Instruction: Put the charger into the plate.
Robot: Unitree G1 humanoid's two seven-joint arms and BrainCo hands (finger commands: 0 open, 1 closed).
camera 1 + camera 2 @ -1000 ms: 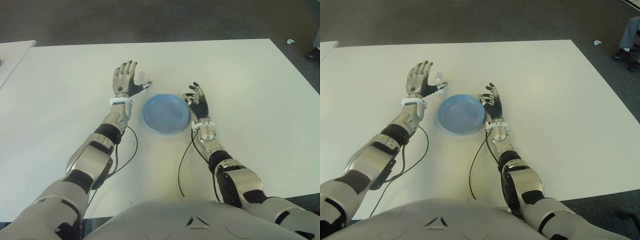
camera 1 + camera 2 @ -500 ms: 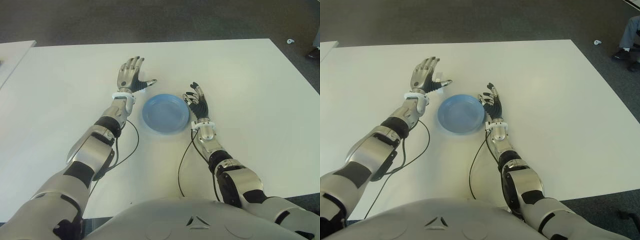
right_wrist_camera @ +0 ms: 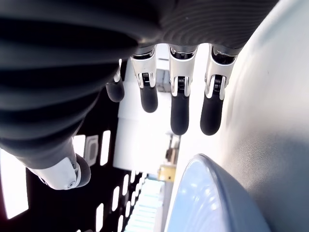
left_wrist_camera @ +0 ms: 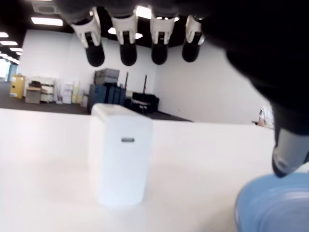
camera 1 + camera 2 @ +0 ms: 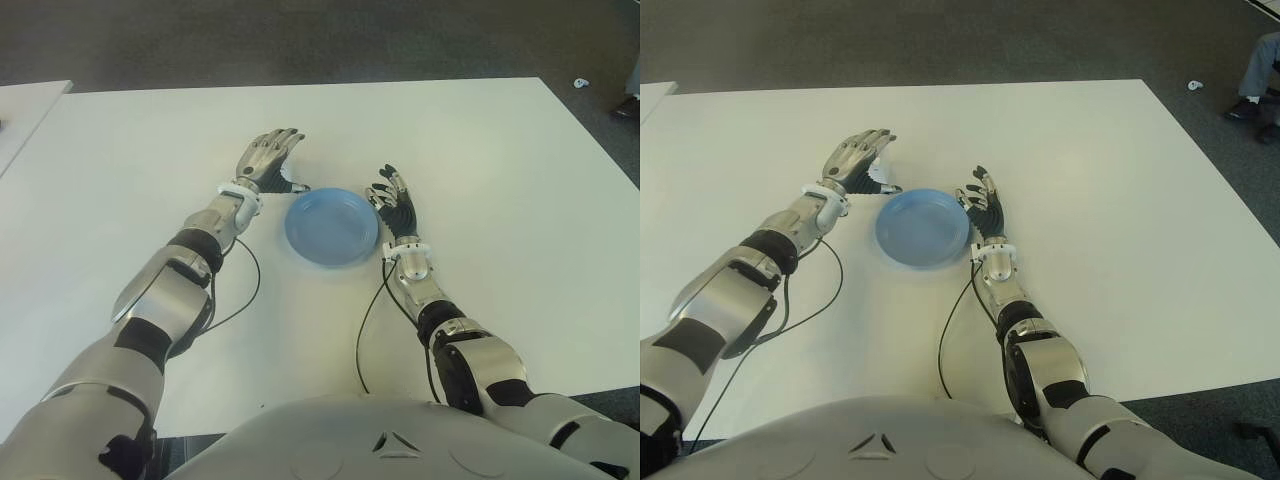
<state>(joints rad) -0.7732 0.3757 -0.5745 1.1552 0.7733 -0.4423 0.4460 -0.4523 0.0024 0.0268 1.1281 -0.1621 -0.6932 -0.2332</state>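
The white charger (image 4: 120,154) stands upright on the white table (image 5: 480,150), just left of the blue plate (image 5: 332,226). My left hand (image 5: 272,158) hovers palm down over it, open, its fingers (image 4: 128,46) spread above the charger and not touching it. The thumb (image 4: 288,150) hangs on the plate's side. In the eye views the hand hides most of the charger. My right hand (image 5: 393,200) shows open at the plate's right rim, holding nothing. In the right wrist view the plate's rim (image 3: 212,193) lies just below the fingers.
Black cables (image 5: 240,305) trail from both wrists across the table toward my body. A second white table (image 5: 20,110) shows at the far left. A person's foot (image 5: 1248,106) is on the floor beyond the table's right corner.
My left hand has lowered and swung its fingers to the right by the charger. The right hand and the plate have not moved.
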